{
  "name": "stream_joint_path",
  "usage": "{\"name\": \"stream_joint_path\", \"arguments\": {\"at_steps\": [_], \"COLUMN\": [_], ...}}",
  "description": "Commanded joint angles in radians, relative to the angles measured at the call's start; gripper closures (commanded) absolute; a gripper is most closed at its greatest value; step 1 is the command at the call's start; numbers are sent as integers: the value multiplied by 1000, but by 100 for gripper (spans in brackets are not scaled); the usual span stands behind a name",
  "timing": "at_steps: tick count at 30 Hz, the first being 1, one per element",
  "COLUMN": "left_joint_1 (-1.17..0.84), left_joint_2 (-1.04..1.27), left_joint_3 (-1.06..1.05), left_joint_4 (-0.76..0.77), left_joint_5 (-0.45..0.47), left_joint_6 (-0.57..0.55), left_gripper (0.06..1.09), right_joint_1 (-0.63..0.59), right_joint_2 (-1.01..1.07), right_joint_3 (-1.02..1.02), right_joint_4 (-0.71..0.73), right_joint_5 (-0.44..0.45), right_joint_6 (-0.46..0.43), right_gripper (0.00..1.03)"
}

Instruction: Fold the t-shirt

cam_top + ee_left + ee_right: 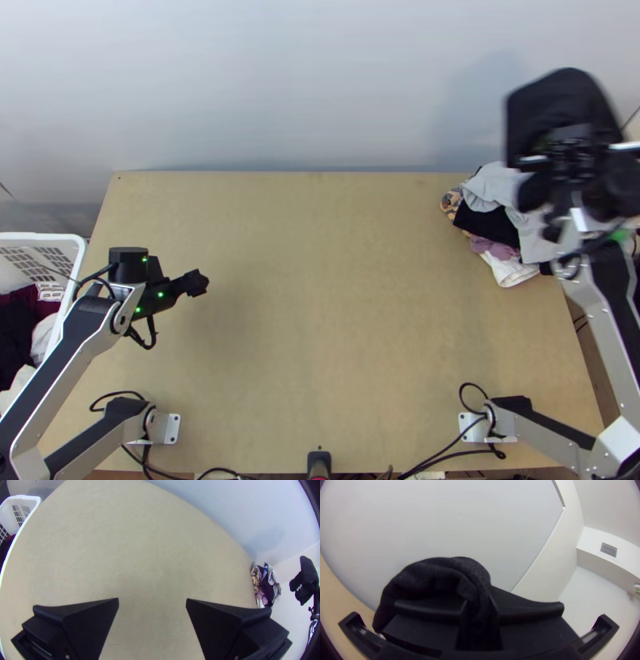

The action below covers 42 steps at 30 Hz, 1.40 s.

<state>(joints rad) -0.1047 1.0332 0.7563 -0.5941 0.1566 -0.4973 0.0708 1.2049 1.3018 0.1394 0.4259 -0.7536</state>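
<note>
With my left claw point(197, 282) spread, I have surface point(344, 320) running from the white basket point(50, 236) of clothes point(14, 332) to the far-right corner's garment pile point(490, 224); above it, my right claw point(571, 150) clamps the bunched black t-shirt point(560, 100).

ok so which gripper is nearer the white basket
Left. The left gripper is over the table, right of the basket; the right gripper is across by the clothes pile.
</note>
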Motion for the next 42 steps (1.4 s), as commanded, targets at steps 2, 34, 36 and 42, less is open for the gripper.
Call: {"name": "stream_joint_path", "arguments": {"at_steps": [2,34,36,42], "left_joint_1": [5,287,292,293], "left_joint_2": [11,-35,-44,-45], "left_joint_3": [-26,-83,-97,-106], "left_joint_4": [-3,-55,-55,-55], "left_joint_5": [1,35,35,37], "left_joint_6": [17,206,207,218], "left_gripper": [11,11,11,11], "right_joint_1": [-381,-66,-68,-121], "right_joint_2": [-65,346,363,384], "right_joint_3": [-24,-38,-79,-262], "right_joint_4": [-21,241,241,236], "right_joint_5": [-161,82,83,74], "right_joint_6": [76,326,321,327], "right_gripper": [100,100,100,100]}}
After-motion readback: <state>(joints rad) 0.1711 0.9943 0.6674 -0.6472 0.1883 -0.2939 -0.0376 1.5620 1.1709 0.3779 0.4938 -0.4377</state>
